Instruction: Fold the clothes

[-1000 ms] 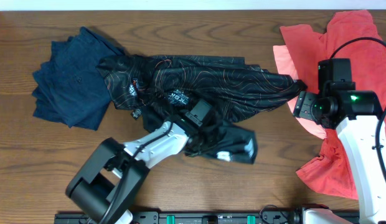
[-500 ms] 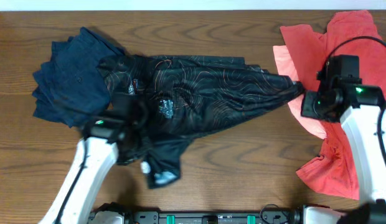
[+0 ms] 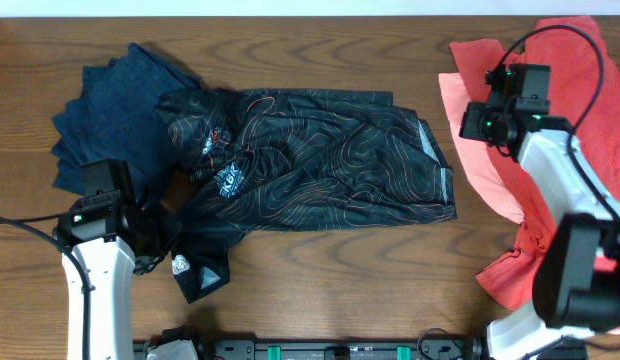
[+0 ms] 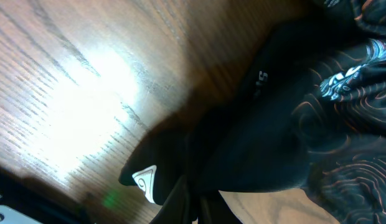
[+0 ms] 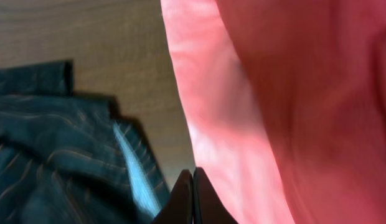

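Across the middle of the brown wooden table the black sports jersey with thin orange contour lines is lying spread out. It is mostly flat but rumpled along its left side, where it is overlapping a crumpled navy fabric garment. One black sleeve with a small white logo is trailing toward the near left. The left gripper is pinching that dark cloth between closed fingers.

To the right, a soft pink garment and a coral-red fabric garment are lying heaped together, near the jersey's right hem but apart from it. The right gripper is hovering over the pink edge with its fingers pressed together, holding nothing.

By the look of it, the jersey is being laid out flat before the first fold. The next move is probably calling for the right gripper to push the pink and coral-red cloth aside. The right gripper would then need to open and take the right hem to bring it across.
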You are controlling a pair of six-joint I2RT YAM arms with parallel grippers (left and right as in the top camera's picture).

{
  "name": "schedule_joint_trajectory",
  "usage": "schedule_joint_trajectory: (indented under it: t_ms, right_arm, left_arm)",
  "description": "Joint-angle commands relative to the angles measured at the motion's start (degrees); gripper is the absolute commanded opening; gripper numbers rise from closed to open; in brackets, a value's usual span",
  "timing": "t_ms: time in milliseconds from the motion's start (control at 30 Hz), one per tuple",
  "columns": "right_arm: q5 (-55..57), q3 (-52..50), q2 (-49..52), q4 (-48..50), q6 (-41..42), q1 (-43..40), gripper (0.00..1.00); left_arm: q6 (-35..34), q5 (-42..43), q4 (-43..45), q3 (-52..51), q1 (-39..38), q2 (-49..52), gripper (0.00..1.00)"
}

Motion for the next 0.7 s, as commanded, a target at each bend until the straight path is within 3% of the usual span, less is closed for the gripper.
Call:
schedule_joint_trajectory:
  t_ms: [0,300,500,667]
  right_arm:
    - [-1.7,0.2,5.1,4.5,-0.4,-0.7,0.01]
    - [1.6,0.2,15.9,14.8,-0.3,-1.3,0.01]
    - [17.8,0.2,17.5,13.1,3.1,-6.7,0.01]
    - [25.1,2.2,17.4,6.8,8.8,-17.0,0.01]
  left_arm:
    - [1.7,1.1,-0.1,0.0,0.3,-0.2,0.06]
    - [1.7,1.1,-0.2,0.0,0.2,-0.2,0.06]
    - [1.8,1.1,-0.1,0.0,0.2,-0.2,0.06]
    - [1.8,1.0,-0.1,0.0,0.2,-0.2,0.06]
